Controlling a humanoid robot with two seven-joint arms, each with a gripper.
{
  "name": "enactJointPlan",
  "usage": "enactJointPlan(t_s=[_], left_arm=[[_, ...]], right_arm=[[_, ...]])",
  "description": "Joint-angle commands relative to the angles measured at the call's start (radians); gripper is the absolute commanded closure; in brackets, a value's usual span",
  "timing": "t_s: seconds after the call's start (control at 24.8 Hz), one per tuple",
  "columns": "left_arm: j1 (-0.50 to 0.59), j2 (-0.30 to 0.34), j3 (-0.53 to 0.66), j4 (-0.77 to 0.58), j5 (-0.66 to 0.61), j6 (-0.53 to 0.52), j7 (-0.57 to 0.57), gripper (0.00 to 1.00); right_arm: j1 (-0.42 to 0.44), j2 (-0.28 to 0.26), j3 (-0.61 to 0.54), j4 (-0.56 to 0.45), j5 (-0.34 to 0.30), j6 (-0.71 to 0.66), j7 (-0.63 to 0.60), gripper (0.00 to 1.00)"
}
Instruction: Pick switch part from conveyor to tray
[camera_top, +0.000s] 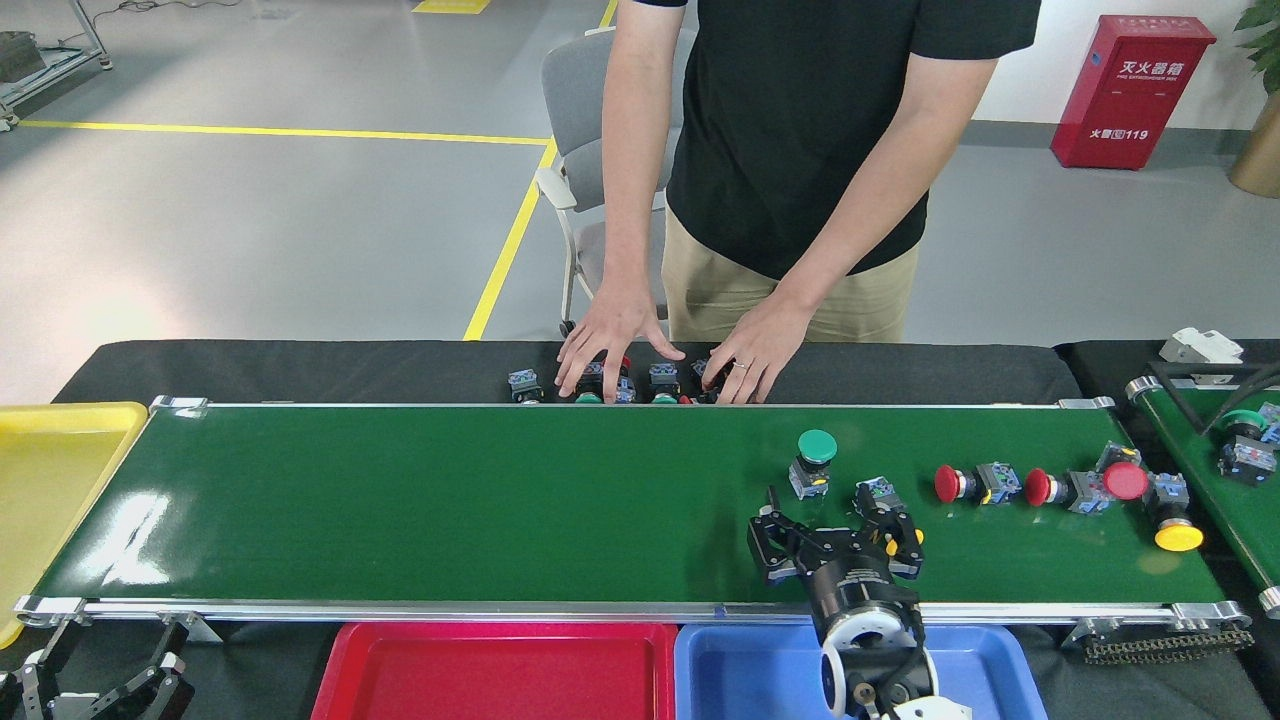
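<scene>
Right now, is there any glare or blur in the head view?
In the head view, white glare lies on the left end of the conveyor; the switch parts by the right gripper look sharp, and nothing shows motion blur.

Factory floor: conveyor (500, 500), yellow floor lines (505, 250) (fire-extinguisher box (1128, 90) behind).

Grey polished floor (250, 230) marked with yellow line tape (505, 250). Grey office chair (590, 130) stands behind the black-covered table (300, 368). Red fire-extinguisher cabinet (1130, 90) against the far wall, upper right. Bright glare patch on floor, left.
</scene>
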Motion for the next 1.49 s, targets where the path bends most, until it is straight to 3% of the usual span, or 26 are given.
enactJointPlan(t_s=[0.0,0.12,0.28,0.36,0.48,0.69,0.85,0.93,1.09,1.29,1.37,1.41,1.45], left_arm=[[-0.01,0.012,0.002,-0.01,0.002,0.004,0.007,0.0],[-0.014,0.011,0.001,-0.01,0.002,0.004,0.007,0.0],[-0.028,0.014,-0.015,-0.007,0.0,0.004,0.007,0.0],[-0.033,0.015,-0.021,-0.005,0.0,0.004,0.007,0.0],[-0.034,0.017,-0.027,-0.005,0.0,0.004,0.007,0.0],[-0.037,0.017,-0.033,-0.007,0.0,0.004,0.007,0.0],[-0.037,0.018,-0.033,-0.007,0.0,0.004,0.007,0.0],[-0.037,0.018,-0.033,-0.008,0.0,0.004,0.007,0.0],[-0.036,0.018,-0.033,-0.01,0.0,0.004,0.007,0.0],[-0.034,0.017,-0.032,-0.008,0.0,0.004,0.007,0.0],[-0.034,0.015,-0.032,-0.01,0.002,0.004,0.007,0.0],[-0.034,0.015,-0.032,-0.01,0.002,0.004,0.007,0.0],[-0.034,0.014,-0.032,-0.01,0.002,0.004,0.007,0.0]], right_arm=[[-0.031,0.019,0.008,0.022,0.001,0.012,0.002,0.11],[-0.084,0.026,0.006,0.104,-0.002,0.056,-0.018,0.13],[-0.141,0.023,0.003,0.174,-0.011,0.07,-0.053,0.23],[-0.152,0.023,0.002,0.195,-0.013,0.069,-0.061,0.41],[-0.164,0.023,0.005,0.233,-0.016,0.059,-0.064,0.78],[-0.172,0.012,0.006,0.232,-0.059,0.007,-0.064,0.87],[-0.166,0.012,0.006,0.206,-0.074,-0.036,-0.062,0.88],[-0.141,0.012,0.009,0.124,-0.079,-0.105,-0.059,0.88],[-0.02,0.019,0.028,-0.057,-0.085,-0.31,-0.054,0.87],[0.136,0.016,0.127,-0.147,-0.085,-0.517,-0.058,0.8],[0.187,0.014,0.157,-0.165,-0.085,-0.557,-0.056,0.67],[0.209,0.016,0.167,-0.173,-0.085,-0.562,-0.053,0.51],[0.221,0.016,0.172,-0.176,-0.085,-0.56,-0.051,0.28]])
